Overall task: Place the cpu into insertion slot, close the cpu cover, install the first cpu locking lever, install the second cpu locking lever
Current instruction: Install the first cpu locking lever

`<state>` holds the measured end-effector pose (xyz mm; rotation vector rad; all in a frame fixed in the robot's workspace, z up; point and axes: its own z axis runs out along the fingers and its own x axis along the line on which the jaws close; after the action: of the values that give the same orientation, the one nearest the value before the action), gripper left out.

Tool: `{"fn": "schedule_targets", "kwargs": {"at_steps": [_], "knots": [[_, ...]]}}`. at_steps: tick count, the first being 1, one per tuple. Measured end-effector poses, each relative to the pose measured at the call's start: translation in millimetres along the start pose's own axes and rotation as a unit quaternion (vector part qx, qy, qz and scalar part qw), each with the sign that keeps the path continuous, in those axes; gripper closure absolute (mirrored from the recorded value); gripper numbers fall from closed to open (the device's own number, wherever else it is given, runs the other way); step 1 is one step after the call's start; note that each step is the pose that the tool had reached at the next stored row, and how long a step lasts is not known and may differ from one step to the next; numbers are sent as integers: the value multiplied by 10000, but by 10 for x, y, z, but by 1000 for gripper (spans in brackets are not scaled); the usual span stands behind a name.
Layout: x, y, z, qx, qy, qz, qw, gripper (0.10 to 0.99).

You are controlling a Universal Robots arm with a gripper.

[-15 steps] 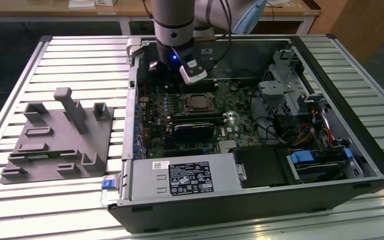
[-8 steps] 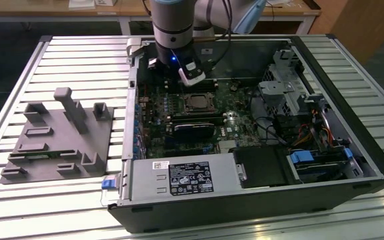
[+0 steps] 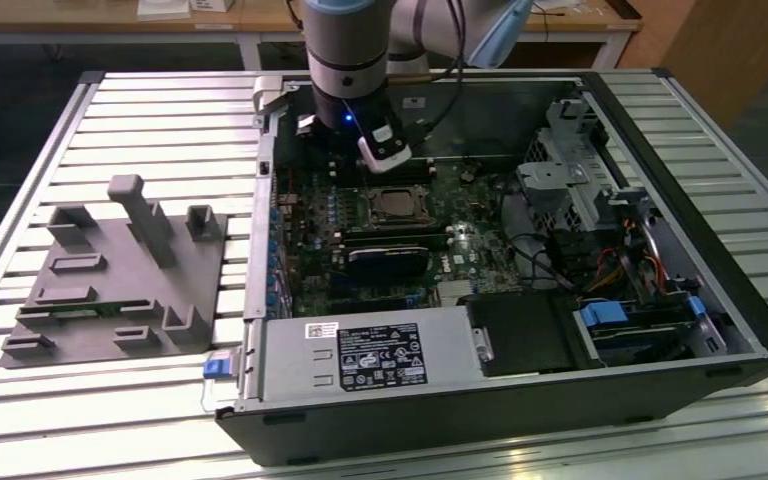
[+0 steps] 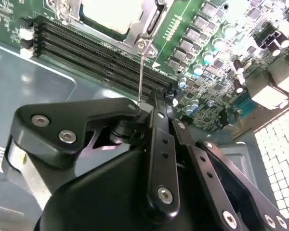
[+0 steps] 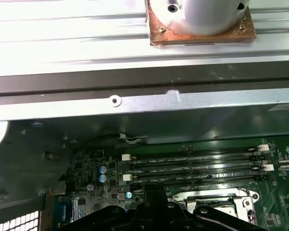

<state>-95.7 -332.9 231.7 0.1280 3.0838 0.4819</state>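
Closed on nothing beside raised locking lever [image 4: 141, 72], gripper [image 4: 145, 105] beside cpu cover [image 4: 143, 26]

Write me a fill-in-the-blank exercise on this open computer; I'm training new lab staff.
The circuit board around the cpu is ___.
The grey fixture lies to the exterior view's ___ of the computer case.
In the second wrist view, a thin metal lever reaches from the cpu cover to the ___.
Missing: green; left; gripper.
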Motion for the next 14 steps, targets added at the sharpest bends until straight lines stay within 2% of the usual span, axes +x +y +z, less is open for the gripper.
{"fn": "schedule_targets", "kwargs": {"at_steps": [8,11,14], "knots": [[-254,21,9,16,-1,1,10000,980],[-336,30,12,44,-4,-1,10000,980],[-373,34,14,96,-8,0,10000,980]]}}
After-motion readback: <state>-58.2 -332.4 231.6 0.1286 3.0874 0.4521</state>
